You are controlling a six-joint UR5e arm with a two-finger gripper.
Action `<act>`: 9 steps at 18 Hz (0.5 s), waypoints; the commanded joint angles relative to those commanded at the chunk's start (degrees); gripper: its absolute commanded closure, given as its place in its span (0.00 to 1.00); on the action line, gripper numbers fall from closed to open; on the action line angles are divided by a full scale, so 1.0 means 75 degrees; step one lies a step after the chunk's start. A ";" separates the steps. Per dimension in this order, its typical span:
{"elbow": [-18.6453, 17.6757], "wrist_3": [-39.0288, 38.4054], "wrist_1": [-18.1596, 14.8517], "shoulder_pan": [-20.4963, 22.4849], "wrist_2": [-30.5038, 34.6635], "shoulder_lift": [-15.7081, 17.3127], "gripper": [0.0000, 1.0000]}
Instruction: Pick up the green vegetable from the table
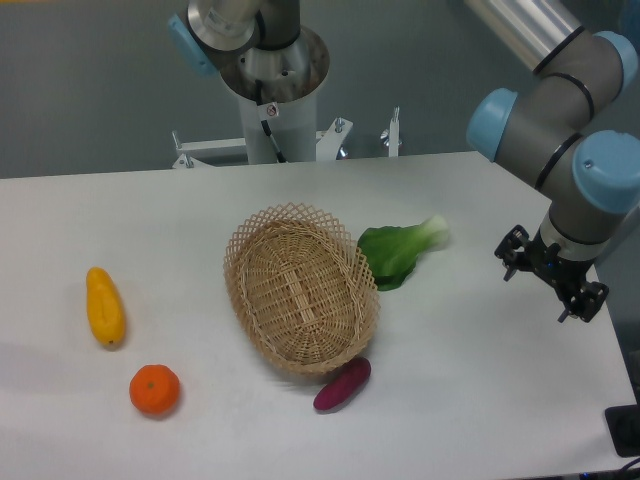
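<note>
The green vegetable [398, 250] lies flat on the white table [150, 210], its dark leaves touching the right rim of a wicker basket and its pale stem end pointing up and right. My gripper [547, 283] hangs over the table's right side, well to the right of the vegetable and apart from it. Its black fingers [510, 255] are spread, open, with nothing between them.
An oval wicker basket [300, 301] sits at the table's middle. A purple eggplant-like piece [342, 384] lies just below it. A yellow oblong fruit [104, 306] and an orange [154, 389] rest at the left. The arm's base column [270, 90] stands behind the table.
</note>
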 joint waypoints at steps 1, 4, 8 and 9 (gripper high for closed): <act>-0.0012 -0.0128 0.0012 0.0012 -0.0047 0.0000 0.00; -0.0012 -0.0328 0.0024 0.0012 -0.0106 0.0000 0.00; -0.0024 -0.0329 0.0059 0.0000 -0.0082 0.0000 0.00; -0.0024 -0.0328 0.0059 0.0000 -0.0082 0.0000 0.00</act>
